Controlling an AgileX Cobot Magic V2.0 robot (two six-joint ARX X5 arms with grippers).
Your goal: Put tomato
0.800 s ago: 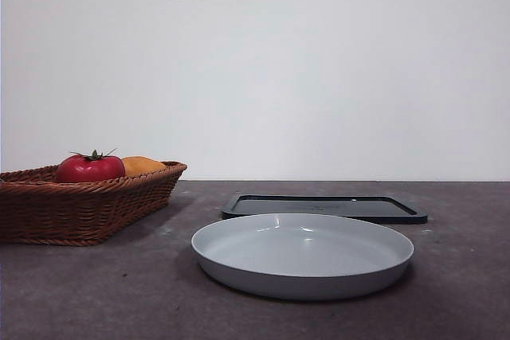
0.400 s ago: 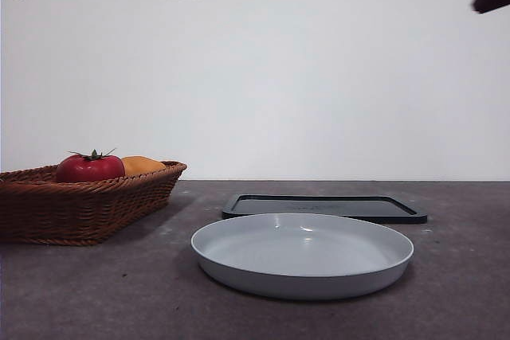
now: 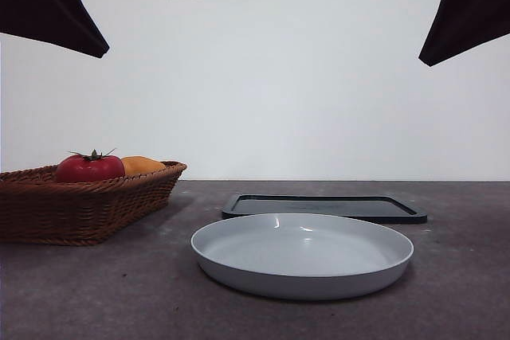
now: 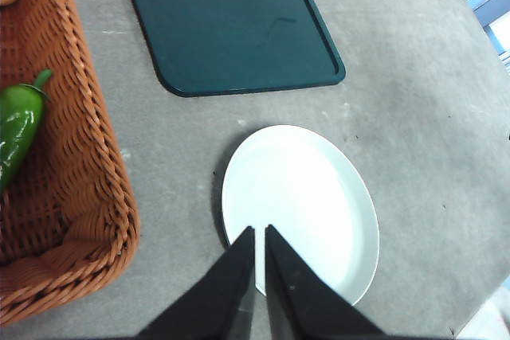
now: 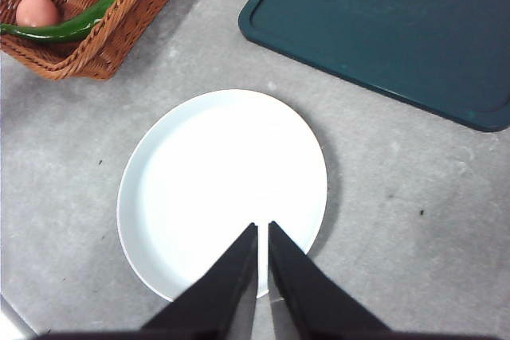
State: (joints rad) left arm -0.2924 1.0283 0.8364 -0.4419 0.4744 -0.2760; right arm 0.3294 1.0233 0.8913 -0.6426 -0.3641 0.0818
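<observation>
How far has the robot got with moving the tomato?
Nothing looks done yet. The tomato sits in the basket beside an orange fruit. The plate and the tray hold nothing. Both pincers, left and right, are shut, hold nothing and hang in the air to either side of the plate. Left to do: reach the basket, grab the tomato and put it down somewhere.
</observation>
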